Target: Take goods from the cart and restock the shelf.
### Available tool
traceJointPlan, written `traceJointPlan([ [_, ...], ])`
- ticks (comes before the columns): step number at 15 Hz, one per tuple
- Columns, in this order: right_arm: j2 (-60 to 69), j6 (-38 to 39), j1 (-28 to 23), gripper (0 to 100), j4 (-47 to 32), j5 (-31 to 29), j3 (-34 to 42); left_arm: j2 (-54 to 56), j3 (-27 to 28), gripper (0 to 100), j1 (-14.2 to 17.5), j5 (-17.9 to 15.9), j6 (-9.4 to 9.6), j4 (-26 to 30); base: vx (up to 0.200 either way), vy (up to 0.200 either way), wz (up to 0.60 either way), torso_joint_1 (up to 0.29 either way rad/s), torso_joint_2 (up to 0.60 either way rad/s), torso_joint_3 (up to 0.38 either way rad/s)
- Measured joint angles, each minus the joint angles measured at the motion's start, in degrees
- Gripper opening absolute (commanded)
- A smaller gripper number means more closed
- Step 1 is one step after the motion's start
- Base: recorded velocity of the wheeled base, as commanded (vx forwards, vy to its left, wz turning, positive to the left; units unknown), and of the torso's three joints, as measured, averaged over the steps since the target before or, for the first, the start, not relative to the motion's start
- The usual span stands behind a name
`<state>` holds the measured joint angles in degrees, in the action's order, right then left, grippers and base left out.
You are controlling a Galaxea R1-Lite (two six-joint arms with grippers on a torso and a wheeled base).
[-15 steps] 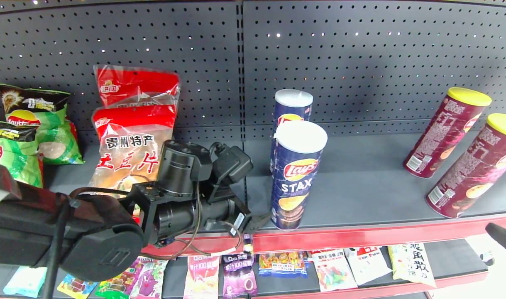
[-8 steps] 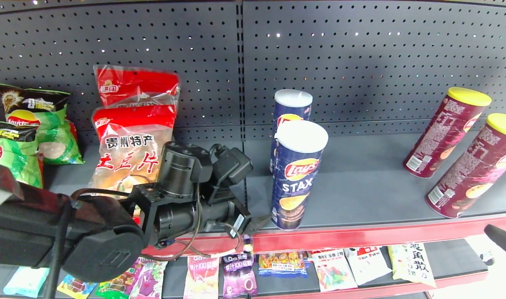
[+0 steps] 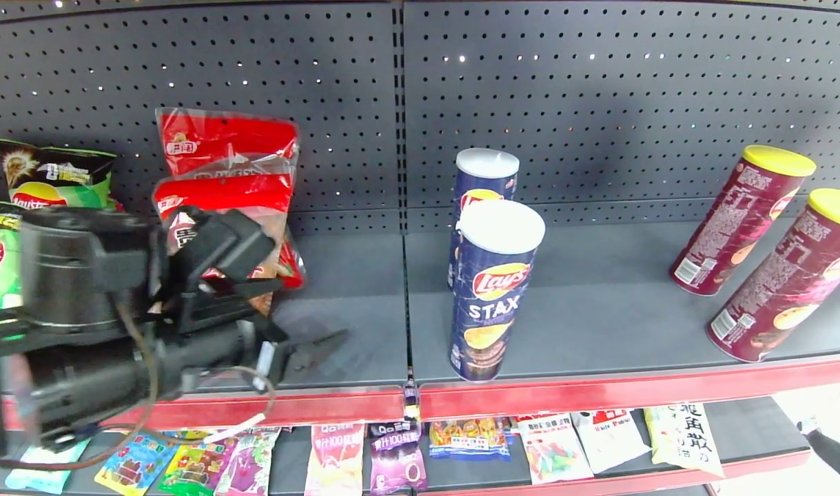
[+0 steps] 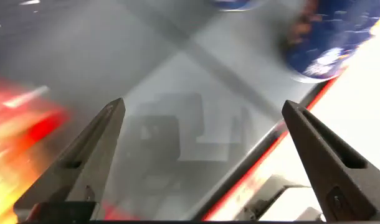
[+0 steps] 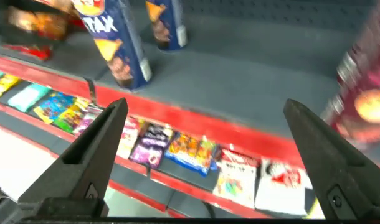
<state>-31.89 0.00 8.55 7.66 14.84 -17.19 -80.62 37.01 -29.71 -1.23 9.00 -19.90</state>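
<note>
On the grey shelf (image 3: 599, 303) a blue can (image 3: 492, 289) with a white lid stands near the red front edge, a second blue can (image 3: 485, 182) right behind it. My left gripper (image 3: 316, 348) hovers open and empty over the bare shelf floor, left of the front can and in front of two red bags (image 3: 227, 158). In the left wrist view, the left gripper (image 4: 204, 104) is spread wide, with the blue can (image 4: 327, 43) off to one side. My right gripper (image 5: 205, 104) is open and empty, out in front of the shelf edge, facing the red edge and the candy packets below.
Two maroon cans with yellow lids (image 3: 743, 217) (image 3: 785, 275) lean at the shelf's right end. Green chip bags (image 3: 54, 182) fill the far left. Small candy packets (image 3: 468, 437) lie on the lower shelf. A perforated back panel (image 3: 599, 103) closes the rear.
My left arm has pulled away leftwards from the front blue can, which stays standing. The right arm's tip has dropped lower at the bottom right corner.
</note>
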Motion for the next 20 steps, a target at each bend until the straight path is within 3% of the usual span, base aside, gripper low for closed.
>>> traceJointPlan([
  [3, 8.57, -0.66, -7.75, 100, -16.43, -1.18, -1.46, 19.19, -2.15, 100, 7.33, 3.52, -4.35, 19.35, 0.000, 0.000, 0.00, 0.000, 0.00, 0.000],
  [6, 14.23, -2.49, -16.45, 100, -22.71, -1.34, -2.90, 40.85, -3.50, 100, 12.82, 6.05, -6.70, 44.17, 0.000, 0.000, 0.00, 0.000, 0.00, 0.000],
  [8, 16.02, -4.40, -14.13, 100, -23.33, -0.11, -2.66, 54.96, -4.63, 100, 19.04, 7.47, -8.09, 59.72, 0.000, 0.000, 0.00, 0.000, 0.00, 0.000],
  [9, 16.54, -5.01, -11.11, 100, -23.53, 0.22, -2.32, 60.55, -5.53, 100, 23.26, 7.90, -8.64, 65.41, 0.000, 0.000, 0.00, 0.000, 0.00, 0.000],
  [10, 17.18, -5.47, -7.73, 100, -23.72, -0.12, -1.60, 65.38, -7.22, 100, 26.76, 7.72, -8.90, 67.52, 0.000, 0.000, 0.00, 0.000, 0.00, 0.000],
  [12, 20.43, -6.24, -3.73, 100, -23.64, -4.85, 1.84, 73.13, -13.06, 100, 29.42, 6.51, -9.00, 60.51, 0.000, 0.000, 0.00, 0.000, 0.00, 0.000],
  [13, 22.44, -6.57, -3.29, 100, -21.09, -10.57, 5.32, 75.67, -16.26, 100, 29.61, 6.05, -9.53, 53.94, 0.000, 0.000, 0.00, 0.000, 0.00, 0.000],
  [14, 23.76, -6.38, -3.21, 100, -14.14, -15.04, 8.70, 77.35, -18.74, 100, 29.71, 5.08, -10.25, 51.01, 0.000, 0.000, 0.00, 0.000, 0.00, 0.000],
  [15, 24.62, -5.28, -3.25, 100, -8.72, -15.76, 11.98, 78.51, -20.20, 100, 29.71, 4.07, -10.47, 49.64, 0.000, 0.000, 0.00, 0.000, 0.00, 0.000],
  [17, 25.61, -3.06, -3.43, 100, -5.99, -13.18, 15.59, 79.88, -22.58, 100, 29.71, 2.32, -10.44, 44.56, 0.000, 0.000, 0.00, 0.000, 0.00, 0.000],
  [20, 26.20, -2.90, -3.47, 100, -7.55, -13.31, 17.01, 80.57, -31.43, 100, 29.71, 2.13, -10.08, 22.25, 0.000, 0.000, 0.00, 0.000, 0.00, 0.000],
])
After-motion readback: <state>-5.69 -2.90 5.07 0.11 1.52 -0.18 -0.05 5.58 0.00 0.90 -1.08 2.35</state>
